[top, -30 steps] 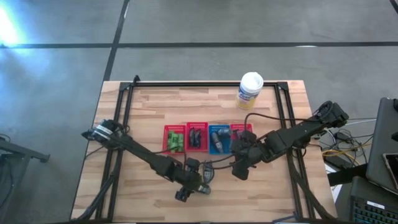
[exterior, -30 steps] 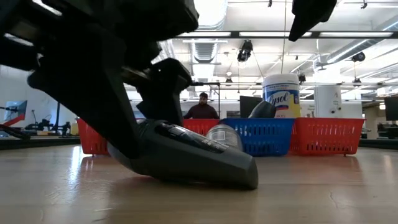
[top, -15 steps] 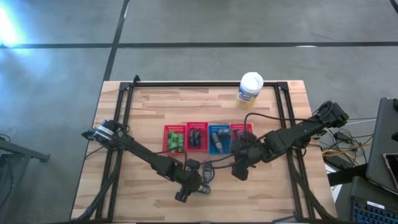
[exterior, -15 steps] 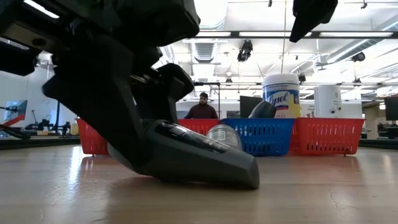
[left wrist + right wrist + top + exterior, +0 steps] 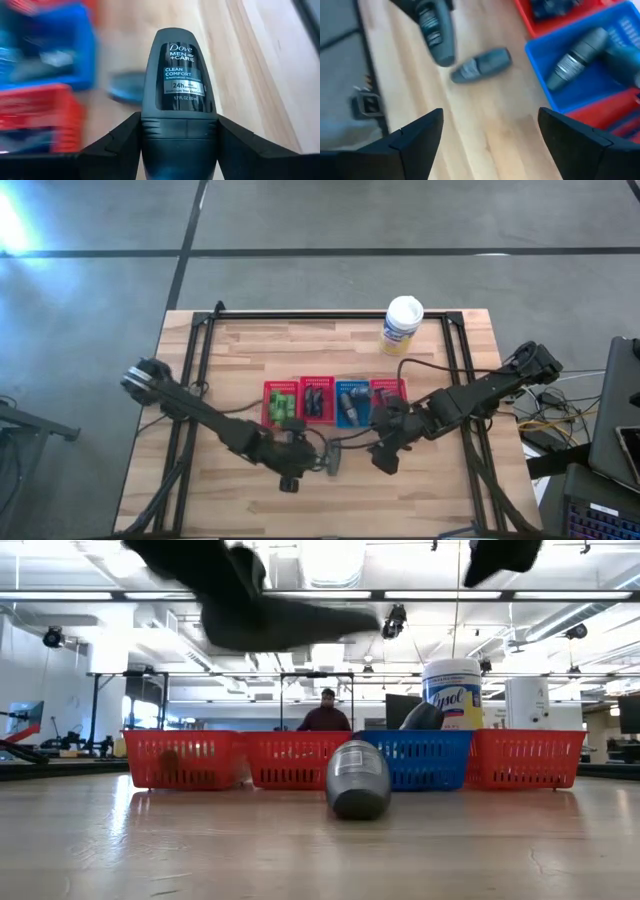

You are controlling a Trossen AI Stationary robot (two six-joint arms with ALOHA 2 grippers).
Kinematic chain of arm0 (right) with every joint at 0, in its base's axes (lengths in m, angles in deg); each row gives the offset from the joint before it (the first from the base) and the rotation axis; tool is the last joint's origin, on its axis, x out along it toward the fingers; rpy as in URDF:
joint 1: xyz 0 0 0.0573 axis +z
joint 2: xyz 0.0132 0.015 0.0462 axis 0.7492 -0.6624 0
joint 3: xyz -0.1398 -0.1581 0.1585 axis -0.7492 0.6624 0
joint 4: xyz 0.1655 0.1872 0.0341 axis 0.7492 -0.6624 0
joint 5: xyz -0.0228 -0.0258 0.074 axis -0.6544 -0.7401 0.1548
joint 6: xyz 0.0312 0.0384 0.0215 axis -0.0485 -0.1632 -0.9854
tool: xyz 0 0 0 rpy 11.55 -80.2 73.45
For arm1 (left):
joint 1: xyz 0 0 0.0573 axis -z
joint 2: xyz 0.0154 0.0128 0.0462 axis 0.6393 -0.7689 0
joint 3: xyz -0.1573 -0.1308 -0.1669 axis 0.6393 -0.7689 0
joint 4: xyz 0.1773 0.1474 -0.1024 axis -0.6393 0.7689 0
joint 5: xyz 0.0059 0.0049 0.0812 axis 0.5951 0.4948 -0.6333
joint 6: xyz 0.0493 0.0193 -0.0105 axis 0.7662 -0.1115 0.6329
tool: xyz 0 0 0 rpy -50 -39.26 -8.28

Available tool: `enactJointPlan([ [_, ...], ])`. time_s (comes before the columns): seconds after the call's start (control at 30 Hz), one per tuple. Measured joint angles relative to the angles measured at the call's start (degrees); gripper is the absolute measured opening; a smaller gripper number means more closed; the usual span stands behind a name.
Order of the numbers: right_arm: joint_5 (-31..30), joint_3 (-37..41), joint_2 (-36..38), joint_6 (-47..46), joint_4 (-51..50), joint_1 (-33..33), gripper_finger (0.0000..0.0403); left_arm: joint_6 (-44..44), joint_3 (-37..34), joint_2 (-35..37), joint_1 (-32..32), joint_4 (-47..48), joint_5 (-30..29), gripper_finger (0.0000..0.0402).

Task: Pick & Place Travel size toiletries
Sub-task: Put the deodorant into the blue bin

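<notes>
Our left hand (image 5: pixel 180 150) is clamped on a grey Dove roll-on (image 5: pixel 180 80), label legible only from its wrist. Our right hand (image 5: pixel 490 135) gapes beside the baskets (image 5: pixel 335 402); another roll-on (image 5: pixel 358 778) lies on the table (image 5: pixel 500 850).

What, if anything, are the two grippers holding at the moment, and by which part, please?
The left gripper holds a grey deodorant stick by its lower end, between its fingers. The right gripper is open and holds nothing.

One grey deodorant (image 5: pixel 179 100) held aloft, another (image 5: pixel 357 778) flat on table
</notes>
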Motion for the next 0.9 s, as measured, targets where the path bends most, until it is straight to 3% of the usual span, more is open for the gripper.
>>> enactJointPlan([
  [0.2, 0.54, 0.28, 0.26, 0.05, 12.06, -1.42, 0.0328, 1.46, -0.26, 7.45, 0.99, -2.52, -17.52, 0.0207],
  [0.37, 1.76, 0.18, 0.57, -1.53, 19.67, -3.93, 0.0324, 7.78, -0.26, 9.73, 0.97, -5.94, -25.94, 0.0207],
  [0.73, 2.55, 0.3, 2.13, -7.45, 25.22, -9.33, 0.035, 13.39, 0.38, 9.95, 0.26, -9.26, -31.02, 0.0207],
  [0.9, 6.99, 0.3, 0.57, -7.43, 28.86, -11.77, 0.0353, 16.35, 0.33, 9.95, -0.85, -12.99, -30.48, 0.0207],
])
